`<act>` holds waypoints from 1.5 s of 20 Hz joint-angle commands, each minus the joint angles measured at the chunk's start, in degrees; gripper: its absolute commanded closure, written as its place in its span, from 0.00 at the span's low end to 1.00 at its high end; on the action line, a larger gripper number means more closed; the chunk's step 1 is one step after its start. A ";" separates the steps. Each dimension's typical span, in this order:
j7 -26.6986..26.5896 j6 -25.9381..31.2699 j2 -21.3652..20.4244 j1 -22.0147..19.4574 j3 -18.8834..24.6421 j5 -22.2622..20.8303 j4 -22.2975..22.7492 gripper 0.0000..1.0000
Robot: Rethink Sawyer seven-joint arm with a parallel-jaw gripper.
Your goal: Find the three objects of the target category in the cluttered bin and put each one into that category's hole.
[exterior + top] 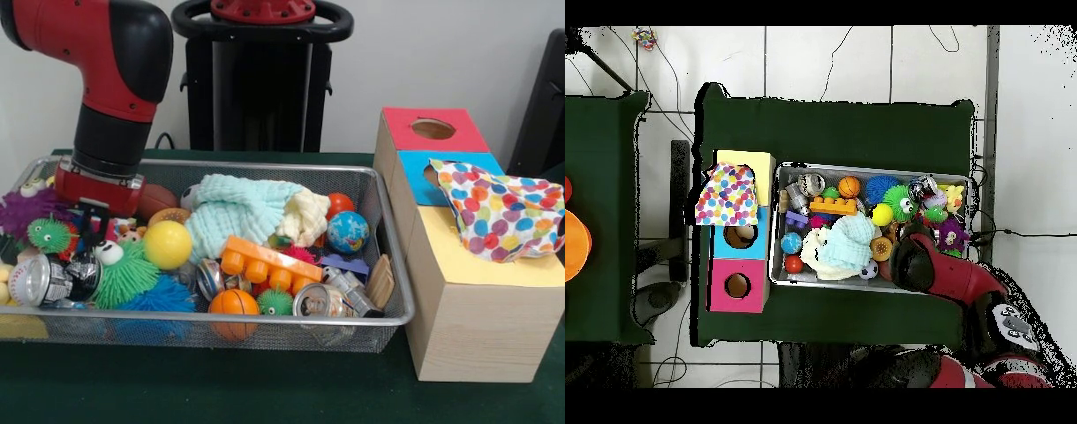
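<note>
A wire-mesh bin (265, 319) (865, 167) is packed with toys. My gripper (89, 223) hangs under the red wrist, low in the bin's left end. It sits between a small green spiky ball (48, 235) and a yellow ball (167, 244), just above a silver can (40, 279). Clutter hides its tips, and in the overhead view the arm (917, 262) covers it. The wooden sorting box (477, 327) (723, 291) has a red section with a round hole (433, 129) (737, 286) and a blue section with a hole (741, 236).
A polka-dot cloth (503, 212) (727, 197) drapes over the box's yellow section and part of the blue. Also in the bin are a mint cloth (234, 212), orange brick (269, 261), basketball (233, 305), globe ball (348, 231), two more cans (322, 300) (210, 278) and a green fuzzy toy (124, 276).
</note>
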 commanded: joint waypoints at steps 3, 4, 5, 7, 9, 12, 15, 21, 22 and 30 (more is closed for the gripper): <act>10.92 6.19 2.86 0.68 2.97 2.11 7.02 1.00; 10.92 7.16 2.14 1.28 2.60 2.54 7.31 1.00; 10.92 7.95 1.42 1.80 2.36 2.92 7.58 1.00; 10.86 9.43 0.03 2.56 2.19 3.63 8.05 1.00; 10.76 9.95 -1.09 2.89 2.41 4.04 8.31 1.00; 10.55 10.82 -3.70 1.51 5.01 4.60 9.00 1.00; 9.10 11.55 -5.92 2.35 5.45 4.04 8.13 1.00; 8.21 23.54 -11.81 5.75 4.97 7.22 7.76 1.00; 8.67 24.81 -12.65 6.54 4.72 7.80 7.98 1.00; 13.48 23.65 -11.94 10.10 4.82 11.44 9.35 1.00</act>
